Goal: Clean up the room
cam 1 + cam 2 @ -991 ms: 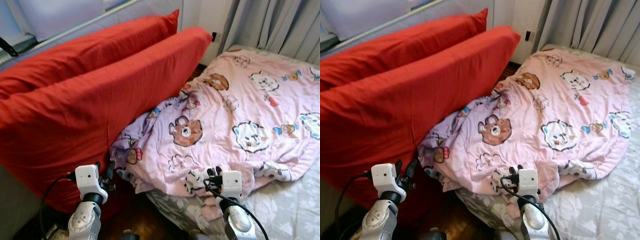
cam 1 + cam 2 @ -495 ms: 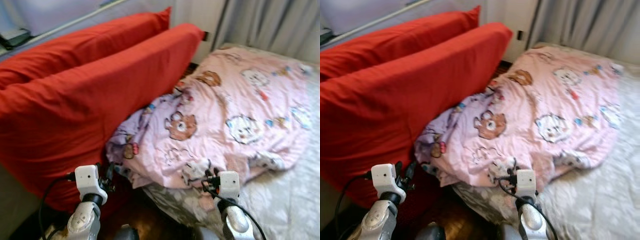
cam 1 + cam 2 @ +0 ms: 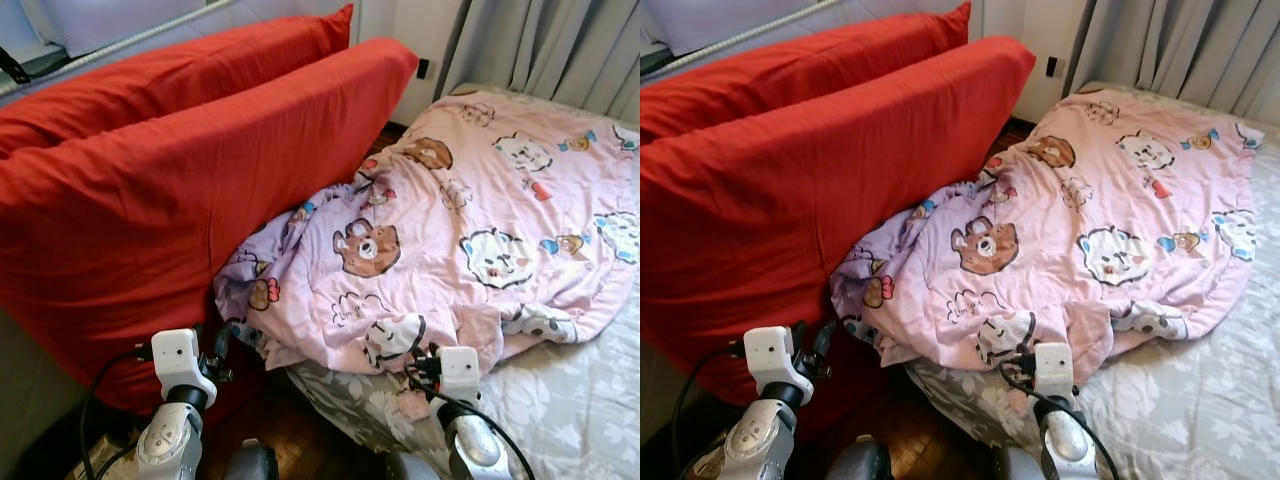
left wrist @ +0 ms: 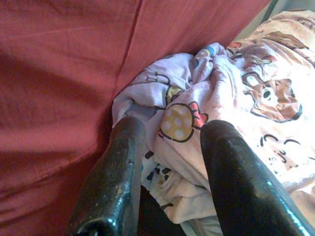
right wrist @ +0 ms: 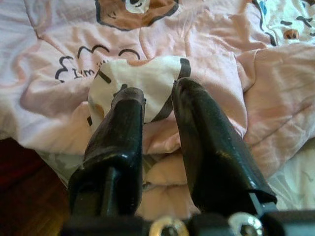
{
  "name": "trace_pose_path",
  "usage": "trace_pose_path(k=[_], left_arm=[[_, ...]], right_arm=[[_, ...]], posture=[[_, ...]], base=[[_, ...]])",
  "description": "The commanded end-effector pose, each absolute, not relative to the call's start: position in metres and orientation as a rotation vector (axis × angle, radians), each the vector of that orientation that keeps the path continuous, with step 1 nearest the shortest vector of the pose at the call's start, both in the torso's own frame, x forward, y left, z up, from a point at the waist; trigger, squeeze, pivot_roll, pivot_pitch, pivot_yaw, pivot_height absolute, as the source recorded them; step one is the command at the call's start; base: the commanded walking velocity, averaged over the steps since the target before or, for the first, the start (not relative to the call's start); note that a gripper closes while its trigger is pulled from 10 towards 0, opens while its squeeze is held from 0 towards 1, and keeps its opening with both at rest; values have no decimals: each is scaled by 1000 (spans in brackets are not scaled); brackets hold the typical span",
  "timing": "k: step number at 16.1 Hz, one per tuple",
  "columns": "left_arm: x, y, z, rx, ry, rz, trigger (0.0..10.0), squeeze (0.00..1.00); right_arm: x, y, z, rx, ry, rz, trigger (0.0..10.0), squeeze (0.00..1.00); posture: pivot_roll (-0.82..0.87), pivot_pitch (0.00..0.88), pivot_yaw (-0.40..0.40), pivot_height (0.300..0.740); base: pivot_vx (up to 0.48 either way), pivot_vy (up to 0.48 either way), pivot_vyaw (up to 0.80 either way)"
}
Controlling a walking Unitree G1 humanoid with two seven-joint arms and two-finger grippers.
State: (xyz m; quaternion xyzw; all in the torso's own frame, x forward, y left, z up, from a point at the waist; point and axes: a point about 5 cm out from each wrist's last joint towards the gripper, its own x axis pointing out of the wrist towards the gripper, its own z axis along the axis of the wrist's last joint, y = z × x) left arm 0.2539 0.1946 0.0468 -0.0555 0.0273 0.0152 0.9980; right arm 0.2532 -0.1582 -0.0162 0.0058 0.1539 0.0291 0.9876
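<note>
Lying rumpled: pink bear-print quilt | left fingers apart | right fingers apart

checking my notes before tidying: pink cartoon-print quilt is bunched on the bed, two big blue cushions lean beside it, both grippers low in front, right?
One thing is wrong: the two big cushions are red, not blue, as the left eye view shows. The rest holds: the pink cartoon-print quilt is bunched on the bed, with the left gripper and right gripper low in front.

A: Head cameras? Both look forward and down over the quilt and red cushions, sharing that scene.

B: Wrist cameras sit close, each facing along its pincer onto the quilt's near folds.
</note>
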Motion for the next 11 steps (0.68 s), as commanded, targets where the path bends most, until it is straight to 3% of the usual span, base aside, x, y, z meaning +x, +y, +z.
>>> trace_pose_path(k=[1,11], left_arm=[[254,194,46,-122,68,24,10000,0],[254,193,46,-124,68,20,10000,0]], right_arm=[[253,-158,-18,15,315,53,10000,0],[252,-158,-18,23,313,53,10000,0]], posture=[[32,105,9,660],[30,101,11,660]], base=[[0,0,0],[0,0,0]])
